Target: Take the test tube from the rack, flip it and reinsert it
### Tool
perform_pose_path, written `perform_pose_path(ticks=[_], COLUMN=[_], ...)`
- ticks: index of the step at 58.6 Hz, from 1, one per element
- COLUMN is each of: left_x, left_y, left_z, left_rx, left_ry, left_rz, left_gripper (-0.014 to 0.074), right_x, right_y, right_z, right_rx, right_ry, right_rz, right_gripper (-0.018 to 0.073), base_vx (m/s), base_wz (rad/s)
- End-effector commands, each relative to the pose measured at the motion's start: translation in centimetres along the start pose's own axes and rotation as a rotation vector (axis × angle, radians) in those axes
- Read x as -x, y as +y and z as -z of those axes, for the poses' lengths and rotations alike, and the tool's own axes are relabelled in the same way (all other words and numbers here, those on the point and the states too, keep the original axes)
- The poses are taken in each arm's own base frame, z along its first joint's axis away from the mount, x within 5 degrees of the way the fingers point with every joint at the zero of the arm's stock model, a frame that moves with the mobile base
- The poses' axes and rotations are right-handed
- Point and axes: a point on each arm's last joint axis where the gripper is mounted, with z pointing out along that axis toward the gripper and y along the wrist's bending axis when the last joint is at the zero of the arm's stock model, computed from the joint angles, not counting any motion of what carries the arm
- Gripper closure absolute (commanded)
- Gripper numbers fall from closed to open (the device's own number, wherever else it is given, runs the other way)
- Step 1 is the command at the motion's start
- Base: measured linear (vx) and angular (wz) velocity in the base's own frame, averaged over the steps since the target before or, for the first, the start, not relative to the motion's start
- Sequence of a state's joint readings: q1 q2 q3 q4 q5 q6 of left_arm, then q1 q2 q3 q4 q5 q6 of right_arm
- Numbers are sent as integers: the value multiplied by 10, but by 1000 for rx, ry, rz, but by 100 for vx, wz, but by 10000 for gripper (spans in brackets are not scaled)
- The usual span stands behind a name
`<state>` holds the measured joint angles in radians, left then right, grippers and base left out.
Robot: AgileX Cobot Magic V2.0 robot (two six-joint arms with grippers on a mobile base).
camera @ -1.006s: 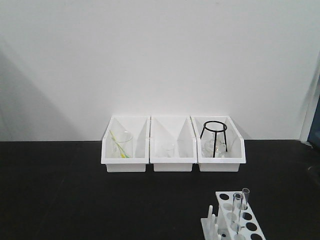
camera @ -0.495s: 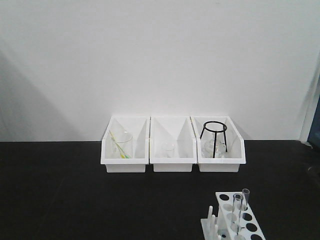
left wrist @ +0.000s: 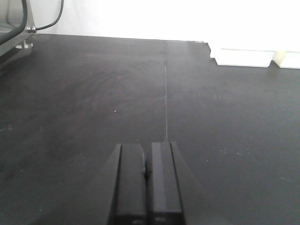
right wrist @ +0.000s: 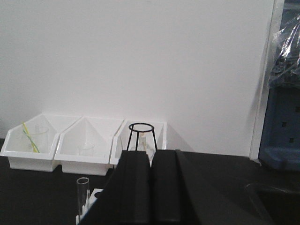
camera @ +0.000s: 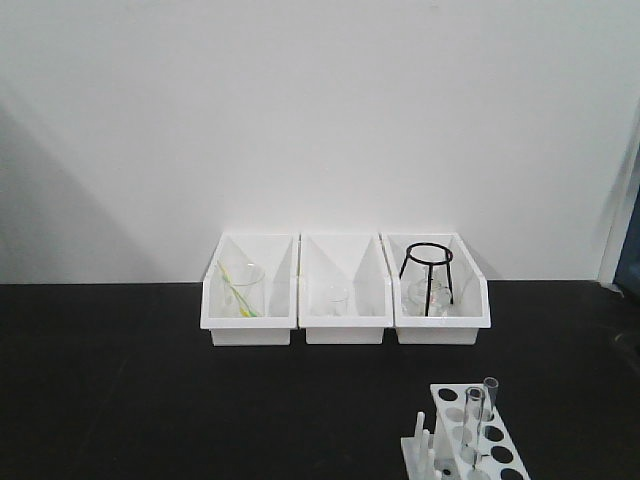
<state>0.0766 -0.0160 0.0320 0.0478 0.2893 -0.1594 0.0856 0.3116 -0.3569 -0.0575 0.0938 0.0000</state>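
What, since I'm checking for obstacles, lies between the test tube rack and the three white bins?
Nothing: the front view shows only bare black tabletop between the rack and the bins.

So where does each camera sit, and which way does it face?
Front camera: faces the wall across the table; sees three white bins, the rack and a test tube; no robot parts.
Left wrist camera: on the left arm, looking down at the table past the shut left gripper.
Right wrist camera: on the right arm, looking level at the wall past the shut right gripper.
Shared: front and right wrist both show bins and test tube.
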Motion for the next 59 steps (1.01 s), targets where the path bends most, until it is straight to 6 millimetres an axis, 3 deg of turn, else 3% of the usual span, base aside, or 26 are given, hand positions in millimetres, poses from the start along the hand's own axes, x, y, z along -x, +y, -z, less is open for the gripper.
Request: perform_pose_path(ticks=[1,13,31,37,46,59], left_x=[8,8,8,8,8,8], left_y=[-2,-2,-2,-2,-2,-2], left_z=[1,1,1,1,1,1], left_rx=[-23,-23,-23,-23,-23,-23], left_ry=[-97,-97,-97,-97,-97,-97], left_rz=[3,3,3,3,3,3], left_gripper=[603,603,603,603,603,603], right_x=[15,1,-11,-21,-33,-62], right_y=[-1,0,1,2,6,33], right_z=[-16,-43,-66,-77,-92,-100], right_rx=[-4,4,8,14,33,190], right_ry=[-22,92,148,208,177,126], right_rz=[6,-5,-32,-29,-40,-19], right_gripper=[559,480,213,161,138,138], base_vx=[0,0,0,0,0,0], base_wz=[-1,-1,0,0,0,0])
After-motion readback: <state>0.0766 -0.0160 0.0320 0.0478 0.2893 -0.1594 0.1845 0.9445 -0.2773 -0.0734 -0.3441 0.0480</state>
